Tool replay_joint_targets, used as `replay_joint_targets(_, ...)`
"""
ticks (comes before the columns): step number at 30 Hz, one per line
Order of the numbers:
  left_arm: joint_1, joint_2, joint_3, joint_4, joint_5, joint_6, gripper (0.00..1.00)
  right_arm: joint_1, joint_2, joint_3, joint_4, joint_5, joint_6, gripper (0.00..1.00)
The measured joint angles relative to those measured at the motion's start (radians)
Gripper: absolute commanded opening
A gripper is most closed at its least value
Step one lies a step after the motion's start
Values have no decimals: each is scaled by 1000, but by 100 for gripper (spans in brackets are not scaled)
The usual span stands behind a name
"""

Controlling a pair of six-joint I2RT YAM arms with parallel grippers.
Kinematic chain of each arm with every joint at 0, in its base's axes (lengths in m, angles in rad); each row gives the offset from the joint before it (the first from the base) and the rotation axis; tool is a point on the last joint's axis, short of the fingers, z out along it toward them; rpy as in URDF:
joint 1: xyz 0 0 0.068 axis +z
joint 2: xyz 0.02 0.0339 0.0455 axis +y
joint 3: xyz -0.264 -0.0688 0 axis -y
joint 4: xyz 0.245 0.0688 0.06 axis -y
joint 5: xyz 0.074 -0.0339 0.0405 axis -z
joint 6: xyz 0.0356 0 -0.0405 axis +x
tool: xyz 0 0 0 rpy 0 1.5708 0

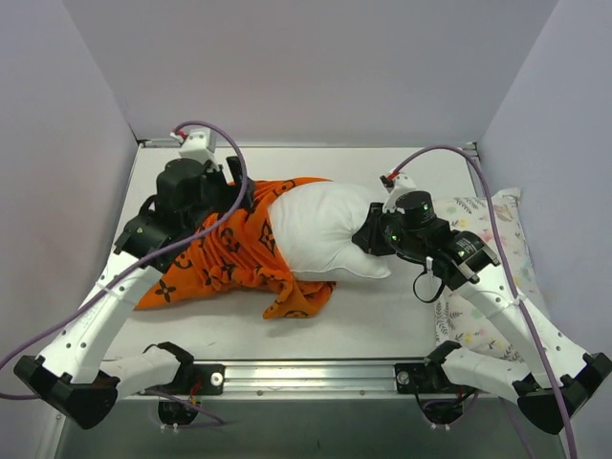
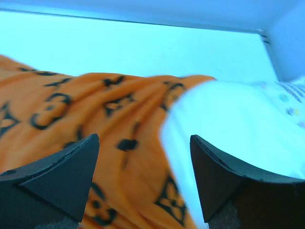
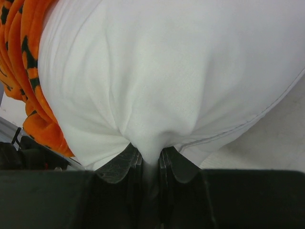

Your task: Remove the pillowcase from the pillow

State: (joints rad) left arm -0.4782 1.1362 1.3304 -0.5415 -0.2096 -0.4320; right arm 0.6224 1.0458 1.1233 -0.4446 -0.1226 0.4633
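right pincer (image 3: 148,160) pinching pillow (image 3: 167,71), left pincer (image 2: 144,140) agape

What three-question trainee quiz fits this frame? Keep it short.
1. True or false: the left claw is shut on the pillowcase.
2. What does the right claw pinch? A) the pillowcase B) the pillow C) nothing
3. Fill in: in the top view, the pillowcase covers only the pillow's ___ end.

Key: 1 false, its jaws stand apart with nothing between them. 2 B, white fabric is bunched between the shut jaws. 3 left, and the other end is bare white.
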Motion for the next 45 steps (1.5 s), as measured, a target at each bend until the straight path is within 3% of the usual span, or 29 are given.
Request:
replay_joint_targets(7,-371,-122,-172,-4,-126,-50,89,47,56,87,-4,34,0,0)
replay_joint_targets(10,-474,-169,-254,-73,-216,-117,90,47,67,105,-3,45,0,0)
replay_joint_targets(11,-502,-183,-274,-101,-251,-146,97,47,67,106,-4,47,0,0)
replay_joint_targets(14,-580,-244,-329,-185,-343,-261,97,47,68,106,-6,53,-1,0)
replay_joint_targets(22,-626,-297,-389,-293,-491,-480,98,47,69,106,-9,64,-1,0)
replay_joint_targets(28,-626,-269,-507,-187,-570,-496,97,47,69,106,-10,68,-1,0)
replay_joint_targets(29,-626,-280,-539,-150,-575,-482,93,47,69,106,-10,68,-1,0)
replay_joint_targets(32,-626,-317,-600,-70,-592,-435,54,47,69,106,-10,72,-3,0)
replay_joint_targets(33,-626,-319,-600,-57,-599,-416,29,47,69,106,-10,74,-5,0)
replay_joint_targets(36,-626,-315,-586,-29,-624,-362,0,47,69,111,-10,76,-6,0)
replay_joint_targets(45,-626,-322,-357,-113,-710,-191,0,60,69,156,-13,68,-12,0)
